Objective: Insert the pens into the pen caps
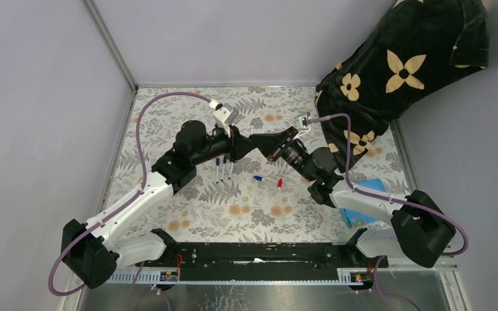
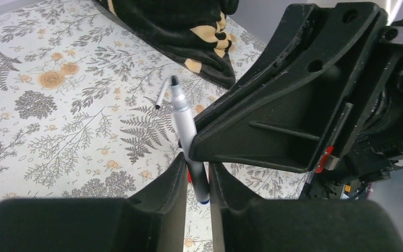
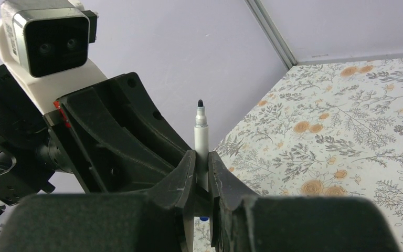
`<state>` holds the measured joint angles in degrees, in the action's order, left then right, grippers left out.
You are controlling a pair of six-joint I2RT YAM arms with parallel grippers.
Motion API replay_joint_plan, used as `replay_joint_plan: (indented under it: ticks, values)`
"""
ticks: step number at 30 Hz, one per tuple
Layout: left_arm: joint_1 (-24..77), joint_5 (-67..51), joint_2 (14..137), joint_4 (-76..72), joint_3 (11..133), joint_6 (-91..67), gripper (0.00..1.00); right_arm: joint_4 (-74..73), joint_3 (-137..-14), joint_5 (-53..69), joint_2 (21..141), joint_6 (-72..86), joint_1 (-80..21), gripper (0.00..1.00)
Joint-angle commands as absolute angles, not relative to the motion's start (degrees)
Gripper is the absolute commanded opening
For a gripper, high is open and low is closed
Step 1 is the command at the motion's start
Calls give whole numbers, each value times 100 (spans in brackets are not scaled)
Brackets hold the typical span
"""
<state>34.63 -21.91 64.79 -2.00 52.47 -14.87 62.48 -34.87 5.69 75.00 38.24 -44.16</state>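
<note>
One white-barrelled pen (image 2: 182, 118) with a dark tip stands upright between both grippers; it also shows in the right wrist view (image 3: 201, 134). My left gripper (image 2: 195, 165) is closing on its lower barrel, just above the blue end. My right gripper (image 3: 200, 157) is shut on the same pen, tip pointing up. In the top view the left gripper (image 1: 243, 146) and right gripper (image 1: 264, 144) meet nose to nose over the mat's middle. Three more pens (image 1: 224, 170) lie below the left gripper. A blue cap (image 1: 258, 177) and a red cap (image 1: 279, 184) lie near the middle.
A black cloth with cream flowers (image 1: 402, 65) fills the back right corner and shows in the left wrist view (image 2: 189, 31). Another loose pen (image 2: 161, 94) lies near its edge. A blue item (image 1: 366, 194) sits partly under the right arm. Grey walls enclose the floral mat (image 1: 253, 214).
</note>
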Motion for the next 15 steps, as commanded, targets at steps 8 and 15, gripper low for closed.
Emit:
replay_joint_plan:
  ticks: [8, 15]
  values:
    - [3478, -1400, 6400, -331, 5290, -1418, 0, 5694, -3905, 1351, 7257, 3381, -4562, 3]
    - [3426, -372, 6314, -62, 5344, -1435, 0, 3341, -4148, 1016, 6460, 2285, -4562, 32]
